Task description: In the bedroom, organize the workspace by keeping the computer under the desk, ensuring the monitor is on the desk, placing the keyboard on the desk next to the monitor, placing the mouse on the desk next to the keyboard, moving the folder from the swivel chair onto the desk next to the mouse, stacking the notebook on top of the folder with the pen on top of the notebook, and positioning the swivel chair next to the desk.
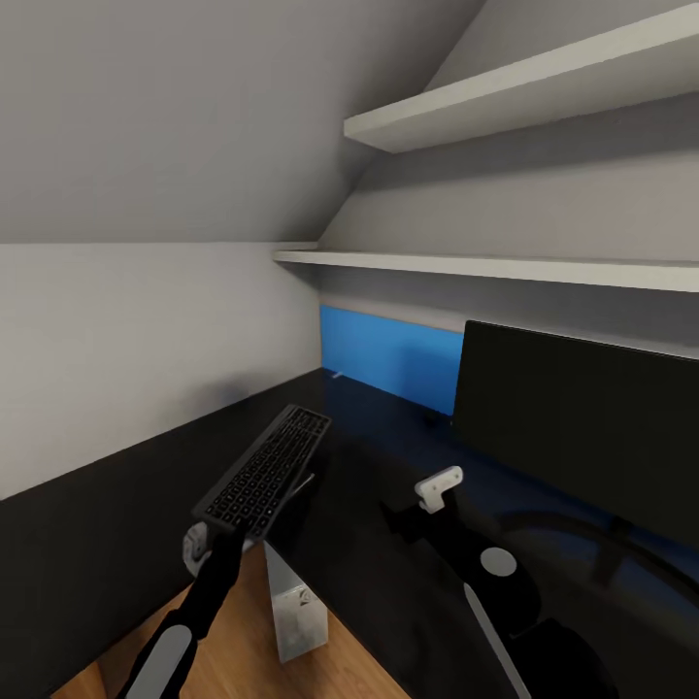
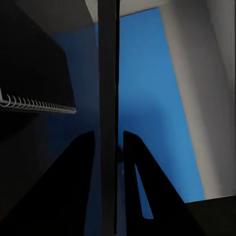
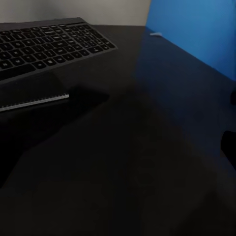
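Left gripper clamps the slim silver-framed black-keyed keyboard
It tilts above the glossy black desk; right gripper's opening unclear

Two white wall shelves run along the grey wall on the right: the upper shelf slopes up toward the top right corner of the head view, and the lower shelf sits beneath it, reaching the room's corner. A plain grey wall stands to the left, under a sloped grey ceiling. A strip of light wood floor shows at the bottom.
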{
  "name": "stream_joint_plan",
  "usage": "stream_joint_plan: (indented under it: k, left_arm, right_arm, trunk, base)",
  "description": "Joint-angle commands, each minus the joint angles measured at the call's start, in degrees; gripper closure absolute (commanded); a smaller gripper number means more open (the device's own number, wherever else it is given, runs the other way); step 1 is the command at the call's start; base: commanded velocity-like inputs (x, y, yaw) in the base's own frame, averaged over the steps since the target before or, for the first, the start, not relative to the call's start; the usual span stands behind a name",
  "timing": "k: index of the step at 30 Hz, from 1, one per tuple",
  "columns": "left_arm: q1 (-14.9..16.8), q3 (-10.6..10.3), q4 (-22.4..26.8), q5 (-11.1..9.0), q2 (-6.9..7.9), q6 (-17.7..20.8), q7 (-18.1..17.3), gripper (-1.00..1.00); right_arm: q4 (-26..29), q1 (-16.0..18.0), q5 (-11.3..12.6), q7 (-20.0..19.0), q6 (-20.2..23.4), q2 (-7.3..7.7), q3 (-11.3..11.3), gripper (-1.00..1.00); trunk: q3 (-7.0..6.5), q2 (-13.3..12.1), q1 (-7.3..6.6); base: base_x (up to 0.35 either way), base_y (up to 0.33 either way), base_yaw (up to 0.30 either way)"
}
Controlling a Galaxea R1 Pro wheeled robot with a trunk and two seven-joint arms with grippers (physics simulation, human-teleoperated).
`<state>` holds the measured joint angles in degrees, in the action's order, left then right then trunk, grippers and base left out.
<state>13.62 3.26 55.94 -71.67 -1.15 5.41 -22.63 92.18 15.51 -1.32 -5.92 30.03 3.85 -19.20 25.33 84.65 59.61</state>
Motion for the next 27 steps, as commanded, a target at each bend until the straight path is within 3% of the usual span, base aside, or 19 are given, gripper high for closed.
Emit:
stream_joint_plan:
  k: [1,6,13,20,27]
  left_arm:
    - [-0.2,0.2,0.3,-0.5,0.03,0.6,-0.2,1.00]
    - [-1.8,0.5,2.7,-0.7,0.54,1.2,-0.4,1.00]
    - [-2.5,0.7,4.1,-1.3,2.37,4.0,-0.4,1.00]
    - [-2.6,0.5,4.2,-1.4,2.65,4.6,-0.3,1.00]
    - [-2.6,0.1,4.3,-1.3,2.37,4.6,-0.1,1.00]
  right_arm:
    - [0.1,0.0,-0.1,-0.2,0.4,0.09,0.0,-1.00]
    - [0.2,0.0,-0.1,-0.6,0.4,0.54,0.1,-1.00]
    - [0.2,0.1,0.3,-2.1,1.0,0.71,0.5,-1.00]
    - [0.2,0.8,0.5,-2.7,6.1,0.34,0.8,-1.00]
    - [0.2,1.2,0.6,-2.8,8.2,-0.03,2.9,-1.00]
  trunk:
    - [0.07,0.0,0.00]
    - [0.07,0.0,0.00]
    - [0.07,0.0,0.00]
    - [0.07,0.0,0.00]
    - [0.07,0.0,0.00]
  base:
    - [0.000,0.000,0.000]
    - [-0.006,0.003,0.000]
    - [-0.130,0.142,0.000]
    - [-0.190,0.251,0.000]
    - [-0.096,0.123,-0.129]
